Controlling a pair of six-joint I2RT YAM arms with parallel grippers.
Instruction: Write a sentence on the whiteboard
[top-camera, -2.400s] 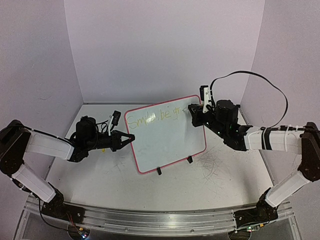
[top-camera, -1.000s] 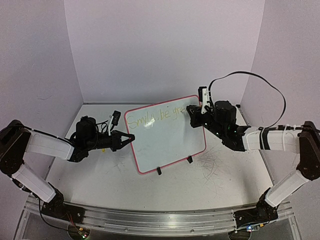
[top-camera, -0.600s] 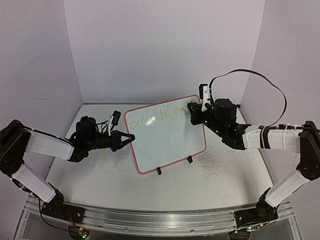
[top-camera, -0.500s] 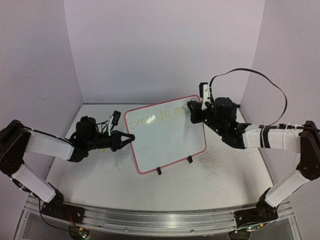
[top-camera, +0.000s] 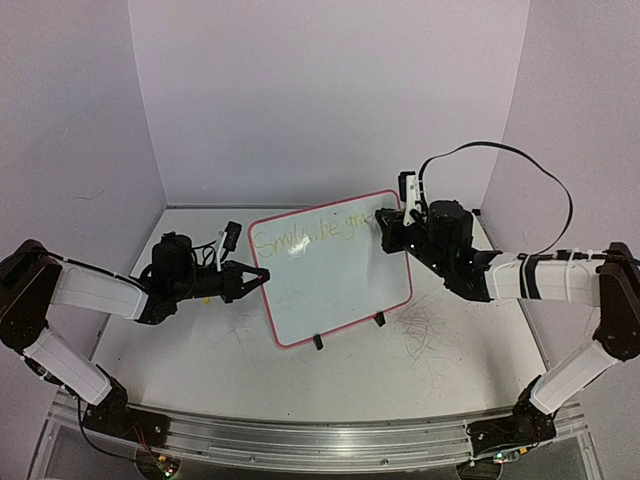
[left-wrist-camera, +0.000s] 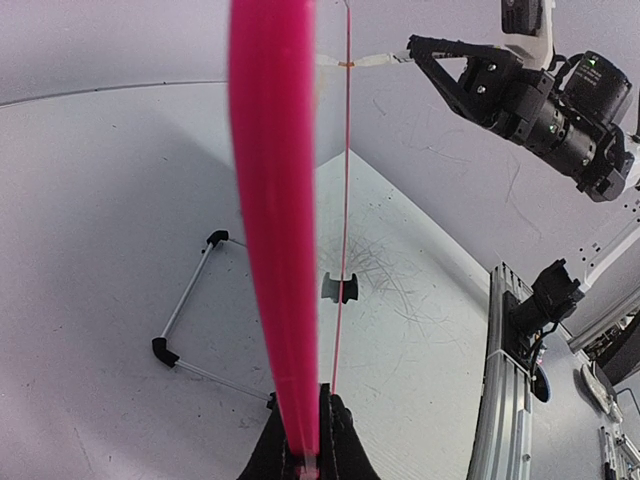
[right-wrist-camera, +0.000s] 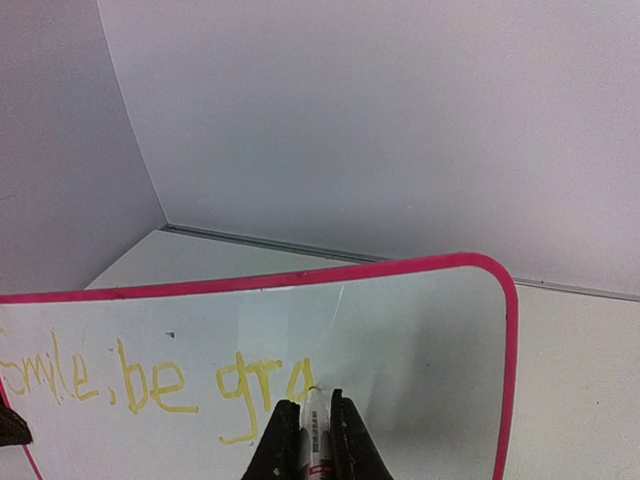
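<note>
Nearest us, the table (top-camera: 330, 400) shows a patch of grey scribble marks. Just behind it the whiteboard (top-camera: 335, 275) stands propped on its two black clip feet (top-camera: 318, 342), tilted back, mid-table between the arms. Look at the left gripper (top-camera: 260, 274) — clamped tight on the board's pink left edge, both fingers pinching the frame, steadying it by the look of things. Over on the other side, the right gripper (right-wrist-camera: 313, 420) is closed around a marker (right-wrist-camera: 318, 445), its tip at the glossy face near the upper edge, seemingly touching. And the sentence (right-wrist-camera: 150, 385)? Yellow-green strokes read "Smile, be gra" — the tip sits right at the end of that last letter. I'd judge it well past halfway but unfinished: the last word breaks off, with bare board to its right for the rest. The marker's barrel carries small print, too fine to read.
</note>
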